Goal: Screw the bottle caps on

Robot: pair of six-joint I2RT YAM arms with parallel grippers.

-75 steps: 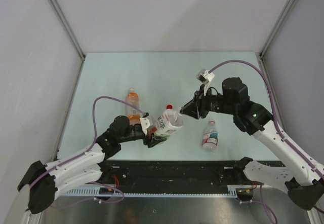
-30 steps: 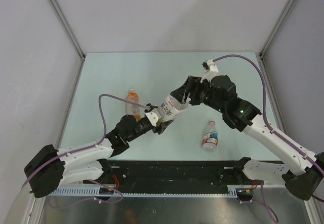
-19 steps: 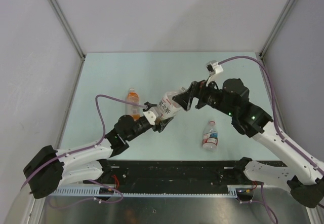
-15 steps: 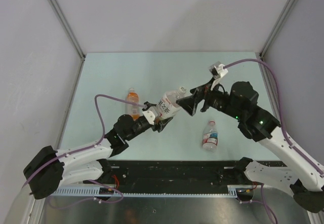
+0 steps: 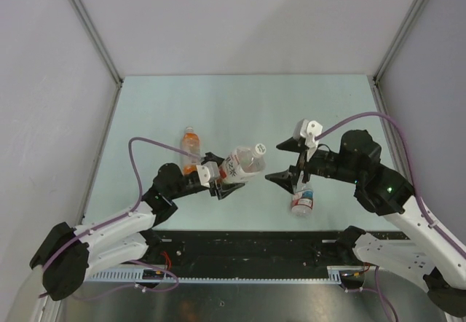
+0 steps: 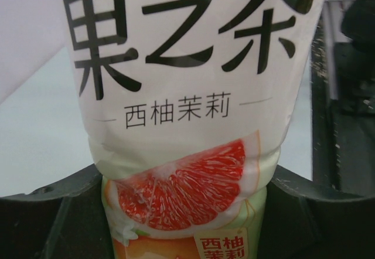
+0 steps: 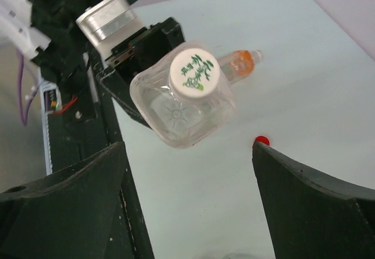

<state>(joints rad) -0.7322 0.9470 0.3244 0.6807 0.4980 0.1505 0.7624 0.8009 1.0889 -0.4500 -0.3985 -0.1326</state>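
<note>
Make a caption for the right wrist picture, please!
Left gripper holds a white-capped bottle; a red cap lies on the table; right gripper open.

White-label bottle [image 5: 242, 163] capped, tilted aloft — orange bottle [image 5: 190, 146], red-label bottle [image 5: 302, 199] lying flat.

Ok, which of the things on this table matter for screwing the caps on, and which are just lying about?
Job: white-label bottle in the left gripper, its white cap, orange bottle, red-label bottle, loose red cap, open right gripper.
Just there: purple cables, black rail.
</note>
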